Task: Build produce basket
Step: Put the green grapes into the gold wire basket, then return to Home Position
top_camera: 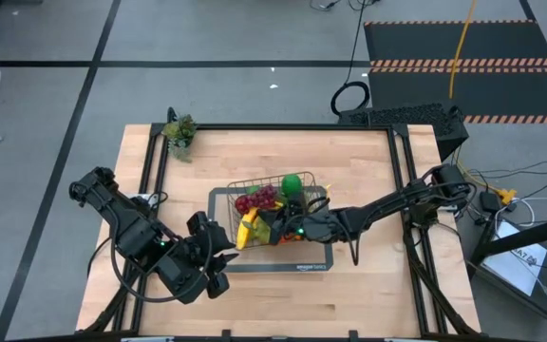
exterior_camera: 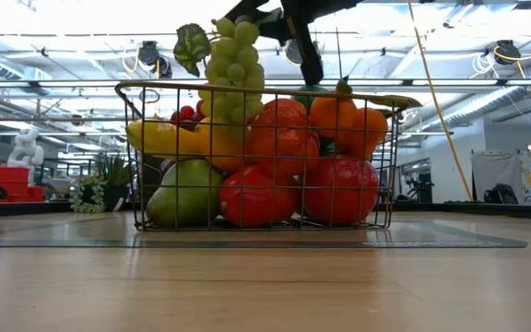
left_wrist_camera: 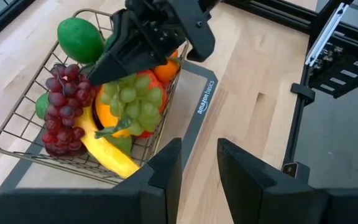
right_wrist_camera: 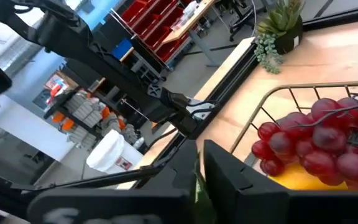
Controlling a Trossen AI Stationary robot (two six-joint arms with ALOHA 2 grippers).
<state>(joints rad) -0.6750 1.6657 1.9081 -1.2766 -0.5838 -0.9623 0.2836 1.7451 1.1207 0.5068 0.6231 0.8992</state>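
The wire basket (top_camera: 254, 180) stands on its dark base (top_camera: 345, 261) at mid-table. It is piled with produce: red grapes (left_wrist_camera: 64, 106), a banana (left_wrist_camera: 104, 152), a green ball (left_wrist_camera: 79, 38), red apples (exterior_camera: 339, 189), a pear (exterior_camera: 187, 198) and oranges (exterior_camera: 348, 120). My right gripper (top_camera: 275, 223) reaches over the basket from the table's right and is shut on the green grapes (left_wrist_camera: 132, 99). My left gripper (left_wrist_camera: 197, 165) is open and waits near the table's near left (top_camera: 218, 271), apart from the basket. My right gripper pinches the green grapes between its two fingers (left_wrist_camera: 114, 59), slanting down from the right; a green bit (right_wrist_camera: 197, 186) shows between them. The bunch (exterior_camera: 233, 55) hangs below the fingers, above the basket rim. Its lower end (exterior_camera: 218, 129) rests among the piled produce.
A small potted plant (top_camera: 180, 133) stands at the table's far left corner. Black frame rails (top_camera: 408, 180) run along the table's sides. Bare wood (top_camera: 302, 304) lies between the base and the near edge, and to the basket's right (left_wrist_camera: 253, 93).
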